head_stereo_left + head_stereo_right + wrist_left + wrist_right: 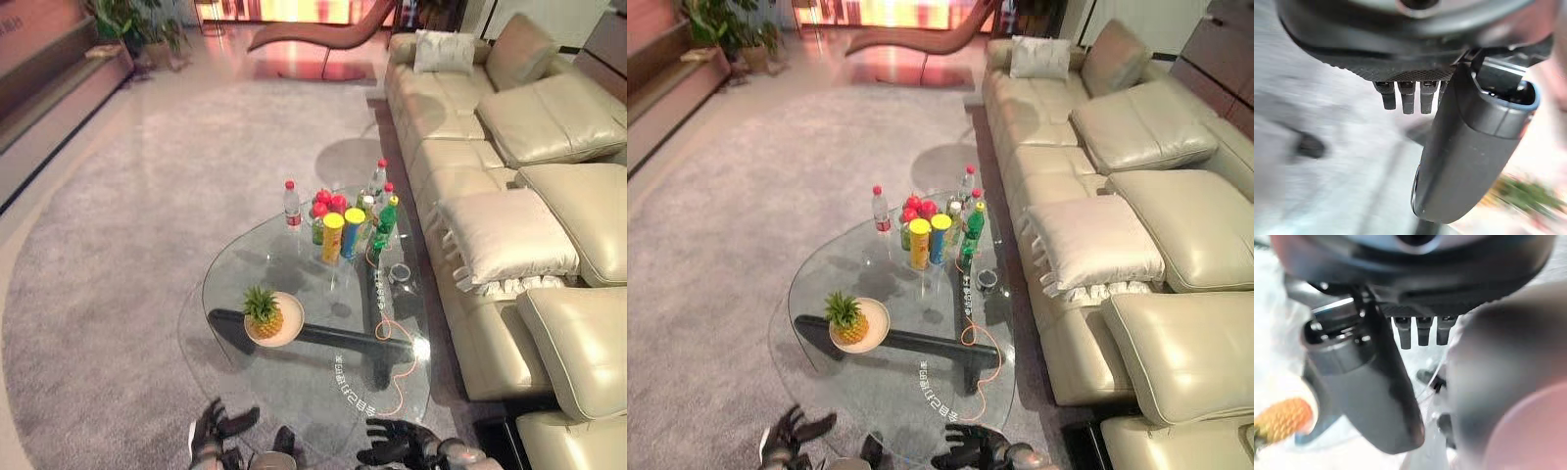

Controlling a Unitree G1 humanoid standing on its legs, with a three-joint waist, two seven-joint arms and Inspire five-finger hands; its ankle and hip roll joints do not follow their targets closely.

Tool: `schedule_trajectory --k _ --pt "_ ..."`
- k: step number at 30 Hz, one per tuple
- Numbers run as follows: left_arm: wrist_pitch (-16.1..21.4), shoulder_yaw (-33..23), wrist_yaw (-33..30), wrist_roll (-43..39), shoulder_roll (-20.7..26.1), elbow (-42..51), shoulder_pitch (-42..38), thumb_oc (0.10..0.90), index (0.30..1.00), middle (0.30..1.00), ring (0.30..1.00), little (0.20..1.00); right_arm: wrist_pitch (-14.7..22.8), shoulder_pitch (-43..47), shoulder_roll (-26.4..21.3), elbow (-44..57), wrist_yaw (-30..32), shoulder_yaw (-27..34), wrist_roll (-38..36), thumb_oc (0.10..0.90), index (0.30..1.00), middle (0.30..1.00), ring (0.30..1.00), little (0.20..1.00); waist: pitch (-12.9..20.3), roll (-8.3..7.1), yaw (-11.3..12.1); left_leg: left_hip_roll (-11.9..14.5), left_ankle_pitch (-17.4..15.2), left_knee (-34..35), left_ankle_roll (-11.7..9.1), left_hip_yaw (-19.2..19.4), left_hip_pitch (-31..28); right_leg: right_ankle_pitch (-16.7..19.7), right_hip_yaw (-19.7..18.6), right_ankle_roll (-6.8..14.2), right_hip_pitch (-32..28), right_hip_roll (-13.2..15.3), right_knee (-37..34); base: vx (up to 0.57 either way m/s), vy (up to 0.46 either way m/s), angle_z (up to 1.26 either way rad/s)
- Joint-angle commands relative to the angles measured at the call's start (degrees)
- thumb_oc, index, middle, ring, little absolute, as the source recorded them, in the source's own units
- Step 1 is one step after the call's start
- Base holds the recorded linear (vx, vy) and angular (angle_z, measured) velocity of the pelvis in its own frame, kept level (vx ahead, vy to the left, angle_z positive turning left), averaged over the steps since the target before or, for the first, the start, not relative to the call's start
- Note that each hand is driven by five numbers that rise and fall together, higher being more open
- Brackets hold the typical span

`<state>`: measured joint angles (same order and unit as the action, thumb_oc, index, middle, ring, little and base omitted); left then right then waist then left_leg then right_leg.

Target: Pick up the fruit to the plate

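At the frame's bottom edge our left hand [217, 431] and right hand [397, 443] hang open and empty, since the pineapple [263, 311] already sits on the plate [291, 315] at centre

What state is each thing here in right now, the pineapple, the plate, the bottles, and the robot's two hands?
Pineapple: upright on the plate, untouched.
Plate: on the glass table, holding the pineapple.
Bottles: standing upright, caps on.
Yellow can: standing upright.
Left hand: fingers open, holding nothing, near the table's close edge.
Right hand: fingers open, holding nothing.

Bottles [355, 211] crowd the glass table's [294, 377] far end.
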<state>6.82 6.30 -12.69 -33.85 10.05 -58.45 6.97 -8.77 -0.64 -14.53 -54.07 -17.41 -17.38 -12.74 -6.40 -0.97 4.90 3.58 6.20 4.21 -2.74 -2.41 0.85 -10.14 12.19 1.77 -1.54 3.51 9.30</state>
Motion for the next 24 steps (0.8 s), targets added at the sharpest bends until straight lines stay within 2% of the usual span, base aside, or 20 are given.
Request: schedule_trajectory --k 1,5,11,18,24 --pt "-5.5 -3.5 2.3 -3.5 0.5 -4.1 -3.9 0.800 0.900 0.900 0.900 0.900 3.9 2.1 0.8 -2.4 5.0 1.6 0.0 0.800 0.900 0.900 0.900 0.900 -0.1 -1.37 -1.1 -1.2 -2.4 0.8 -0.7 3.5 -4.2 13.2 0.9 1.8 -4.3 1.7 -13.2 0.06 0.063 -0.01" --pt "-11.7 -4.8 6.2 -2.0 0.6 -14.7 -6.3 0.800 0.900 0.900 0.900 0.900 5.7 2.9 1.9 -10.2 9.8 3.3 1.1 0.800 0.900 0.900 0.900 0.900 1.8 -0.77 -2.2 -1.1 -3.1 0.8 -0.5 4.5 -4.9 13.6 -0.1 2.2 -4.6 1.9 -14.0 0.05 0.050 -0.05" --pt "-16.9 -6.3 7.1 0.7 0.9 -20.9 -7.8 0.800 0.900 0.900 0.900 0.900 7.2 2.9 2.6 -17.6 16.2 6.6 2.0 0.800 0.900 0.900 0.900 0.900 3.5 -0.23 -3.4 -0.9 -4.1 0.8 -0.4 5.8 -5.5 13.8 -1.3 2.5 -4.8 2.1 -14.2 0.06 0.047 -0.13" --pt "-17.6 -8.4 6.4 -0.7 1.0 -23.4 -9.0 0.800 0.900 0.900 0.900 0.900 7.9 1.7 3.1 -21.6 21.8 9.6 4.0 0.800 0.900 0.900 0.900 0.900 4.2 0.02 -4.1 -0.8 -4.8 0.8 -0.4 6.6 -5.9 13.9 -1.6 3.0 -4.8 2.6 -14.3 0.04 0.033 -0.08" --pt "-17.0 -8.4 7.2 -0.5 0.5 -23.5 -9.4 0.800 0.900 0.900 0.900 0.900 8.3 1.6 3.3 -22.2 22.3 9.8 4.6 0.800 0.900 0.900 0.900 0.900 4.4 -0.14 -4.1 -0.7 -5.0 0.8 -0.3 6.7 -5.9 13.9 -1.7 3.2 -4.8 2.8 -14.3 0.01 0.007 -0.05"
